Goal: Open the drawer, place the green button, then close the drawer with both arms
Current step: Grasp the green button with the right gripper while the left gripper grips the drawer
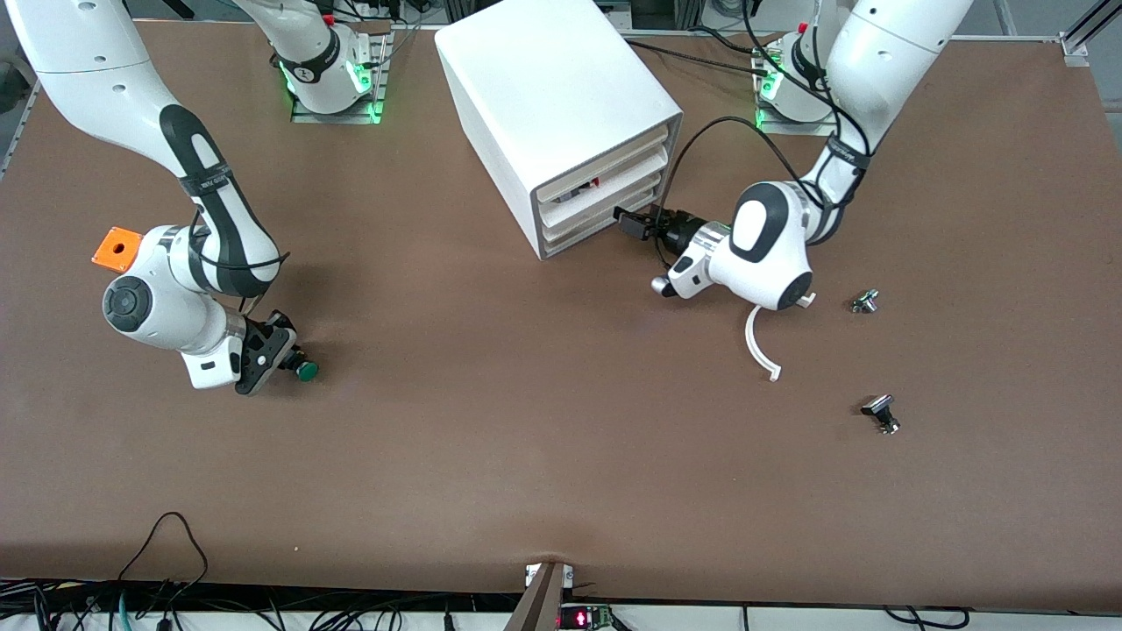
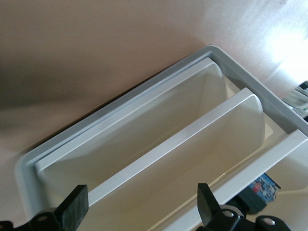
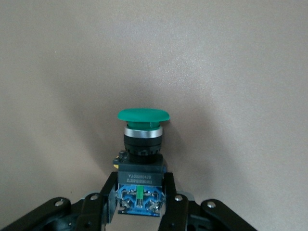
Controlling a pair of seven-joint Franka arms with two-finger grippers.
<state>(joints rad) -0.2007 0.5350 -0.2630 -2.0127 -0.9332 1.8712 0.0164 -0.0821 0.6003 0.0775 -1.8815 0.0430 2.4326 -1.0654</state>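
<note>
- The button lies on its side on the brown table, toward the right arm's end, its green cap pointing away from the gripper that holds it.
- The right gripper is low at the table and pinches the button by its black-and-blue body, one finger pressed to each side.
- An orange box with a hole is fixed to that arm near its wrist, farther from the front camera than the button.
- The drawer is the lowest one in the white cabinet and sits pushed in.
- The left gripper is right in front of the cabinet's lower drawers with its fingers spread wide, holding nothing.
- In the left wrist view the drawer fronts fill the space between the spread fingers.
- Two small black-and-silver parts lie on the table toward the left arm's end, well apart from the cabinet.
- A curved white strip lies beside the left arm's wrist, nearer to the front camera.
</note>
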